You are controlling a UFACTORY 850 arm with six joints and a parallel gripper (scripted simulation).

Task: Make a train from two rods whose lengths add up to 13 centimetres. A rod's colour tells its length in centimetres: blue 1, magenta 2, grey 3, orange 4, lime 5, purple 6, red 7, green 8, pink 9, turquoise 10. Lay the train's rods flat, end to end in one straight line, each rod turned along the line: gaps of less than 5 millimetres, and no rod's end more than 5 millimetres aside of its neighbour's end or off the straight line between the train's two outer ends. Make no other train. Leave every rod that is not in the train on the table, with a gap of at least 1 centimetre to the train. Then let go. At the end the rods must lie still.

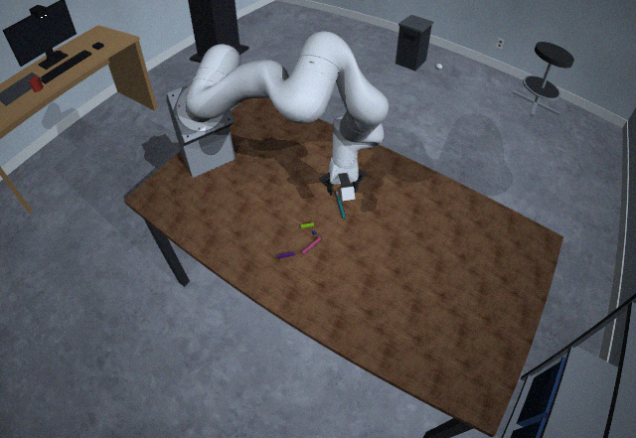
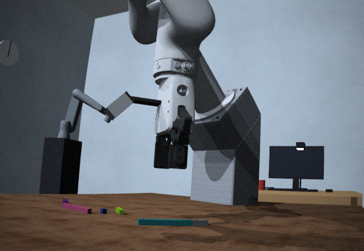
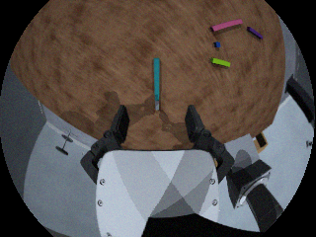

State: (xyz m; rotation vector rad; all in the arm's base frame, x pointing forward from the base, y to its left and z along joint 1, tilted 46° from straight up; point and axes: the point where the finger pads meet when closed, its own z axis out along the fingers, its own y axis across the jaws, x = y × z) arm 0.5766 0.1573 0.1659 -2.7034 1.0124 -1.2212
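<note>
A turquoise rod (image 1: 340, 208) (image 2: 164, 222) (image 3: 157, 78) lies flat on the wooden table (image 1: 410, 294). A short grey rod (image 2: 200, 222) (image 3: 157, 103) lies at its end, in line with it and touching or nearly touching. In the top view the grey rod is hidden behind the wrist. My gripper (image 1: 343, 183) (image 2: 170, 165) (image 3: 157, 112) is open and empty. It hangs well above the grey end of this pair, fingers spread to either side.
A lime rod (image 1: 307, 225) (image 2: 119, 210) (image 3: 220, 62), a small blue rod (image 1: 313, 232) (image 2: 103, 210) (image 3: 217, 45), a pink rod (image 1: 311, 245) (image 2: 76, 208) (image 3: 227, 26) and a purple rod (image 1: 285, 255) (image 2: 65, 200) (image 3: 255, 34) lie apart from the pair. The robot's base block (image 1: 205, 151) stands at the table's back corner.
</note>
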